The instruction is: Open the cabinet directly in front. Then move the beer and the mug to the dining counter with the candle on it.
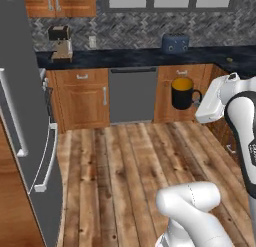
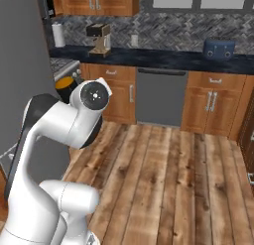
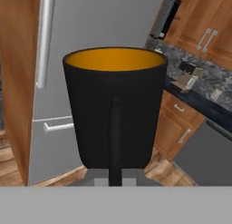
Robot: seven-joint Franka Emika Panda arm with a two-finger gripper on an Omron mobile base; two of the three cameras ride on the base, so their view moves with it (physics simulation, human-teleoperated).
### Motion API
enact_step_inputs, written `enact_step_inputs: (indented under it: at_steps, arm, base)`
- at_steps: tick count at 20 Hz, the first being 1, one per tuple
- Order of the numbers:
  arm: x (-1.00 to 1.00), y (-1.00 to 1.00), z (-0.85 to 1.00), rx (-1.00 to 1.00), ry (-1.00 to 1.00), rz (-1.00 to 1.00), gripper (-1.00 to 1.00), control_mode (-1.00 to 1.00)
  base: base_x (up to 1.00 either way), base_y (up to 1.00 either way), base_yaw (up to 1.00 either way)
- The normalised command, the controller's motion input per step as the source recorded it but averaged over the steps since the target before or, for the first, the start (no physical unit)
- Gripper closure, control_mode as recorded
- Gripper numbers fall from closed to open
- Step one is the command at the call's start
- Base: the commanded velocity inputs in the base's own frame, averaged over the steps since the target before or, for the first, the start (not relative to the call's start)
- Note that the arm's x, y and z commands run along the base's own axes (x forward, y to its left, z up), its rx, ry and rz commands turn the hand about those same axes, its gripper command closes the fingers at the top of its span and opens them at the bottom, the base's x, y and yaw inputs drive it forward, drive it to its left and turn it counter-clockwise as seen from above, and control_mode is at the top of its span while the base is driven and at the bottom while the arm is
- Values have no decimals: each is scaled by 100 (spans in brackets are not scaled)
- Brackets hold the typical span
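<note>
The jaws (image 1: 196,102) are clamped on the loop handle of the black mug (image 1: 183,93), held upright in the air above the wooden floor (image 1: 130,176), its yellow-orange inside showing. Behind it stand a grey dishwasher (image 1: 133,94) and brown base cabinets (image 1: 82,97). On the dark worktop (image 1: 125,56) beyond sit a coffee machine (image 1: 61,42) and a blue toaster (image 1: 175,43); no lettering is legible.

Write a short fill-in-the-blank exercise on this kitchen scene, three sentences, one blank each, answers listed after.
1. The gripper is shut on the handle of the black ____.
2. The inside of the mug is coloured ____.
3. On the dark counter, the blue toaster stands to the ____ of the coffee machine in the left base view.

Missing words: mug; yellow-orange; right
</note>
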Motion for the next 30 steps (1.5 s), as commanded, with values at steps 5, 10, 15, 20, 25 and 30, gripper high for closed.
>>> enact_step_inputs:
  at_steps: [5,10,15,20,25,30]
  arm:
    - [0,0,0,0,0,0,100,100]
    - [0,0,0,0,0,0,100,100]
    - [0,0,0,0,0,0,100,100]
    - [0,0,0,0,0,0,100,100]
    - [0,0,0,0,0,0,100,100]
    - [0,0,0,0,0,0,100,100]
  base:
    - [0,1,-34]
    - [0,2,-34]
    - [0,5,-34]
    - [0,10,-34]
    - [1,16,-32]
    - [4,13,-30]
